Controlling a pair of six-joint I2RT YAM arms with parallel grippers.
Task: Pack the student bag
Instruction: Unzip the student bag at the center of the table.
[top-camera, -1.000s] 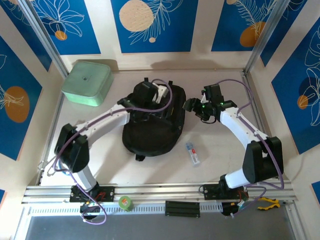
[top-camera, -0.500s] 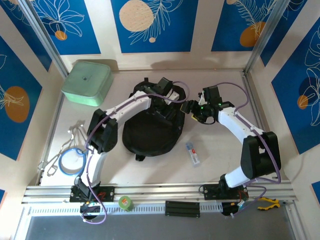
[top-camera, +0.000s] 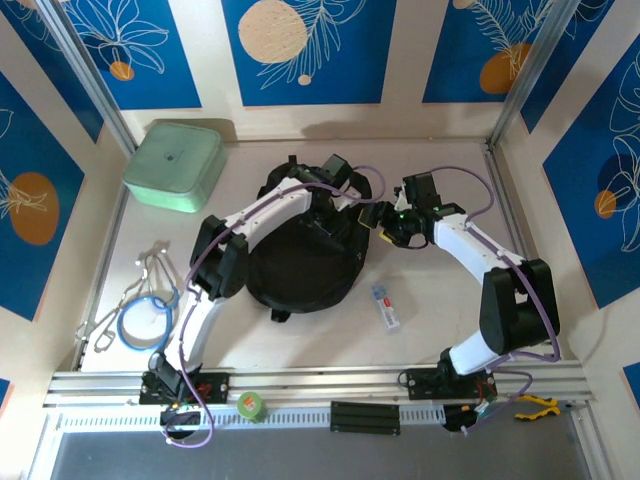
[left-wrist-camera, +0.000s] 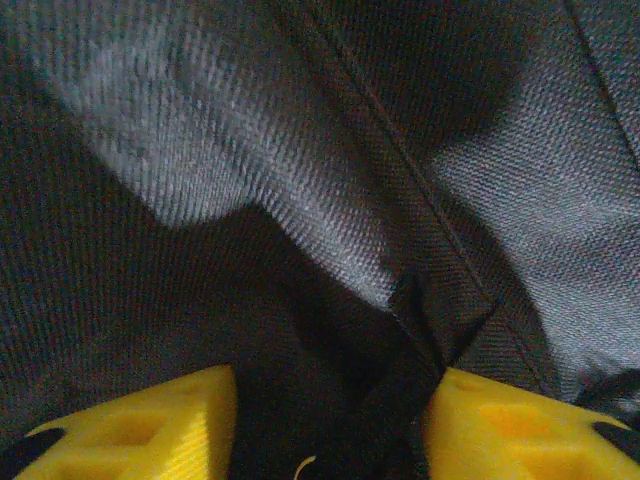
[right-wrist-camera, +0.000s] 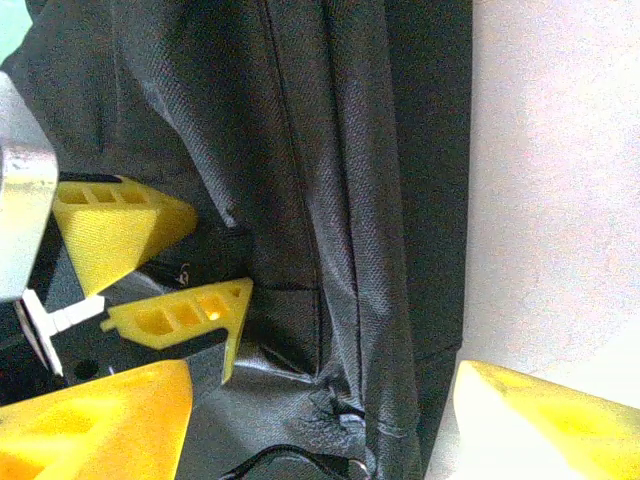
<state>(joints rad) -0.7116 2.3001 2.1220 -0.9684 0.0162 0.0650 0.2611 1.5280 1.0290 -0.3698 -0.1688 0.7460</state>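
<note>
I have the student bag (top-camera: 300, 250) lying flat in the middle of the table (top-camera: 440, 310) in the top view, a black fabric lump with its small loop toward the bottom edge of the frame. Both arms reach in over its upper right part.

The left gripper (left-wrist-camera: 330, 428) is nose-down on the bag. In its own camera the two yellow fingers (left-wrist-camera: 130, 425) sit at the bottom corners of the frame, partly spread, with a stitched ridge of black cloth rising between them. The right wrist camera catches the same pair at centre left, a dark fold lying in the gap. I cannot tell whether they are biting on that fold or merely straddling it.

The right gripper (right-wrist-camera: 320, 425) is at the bag's right edge, jaws spread wide and holding nothing: one tip over the fabric at lower left, the other over bare table at lower right.

A mint-green box (top-camera: 172, 165) sits in the upper left. A small packet (top-camera: 385, 307) lies just right of the bag, and a blue ring (top-camera: 145, 322) sits at lower left.
</note>
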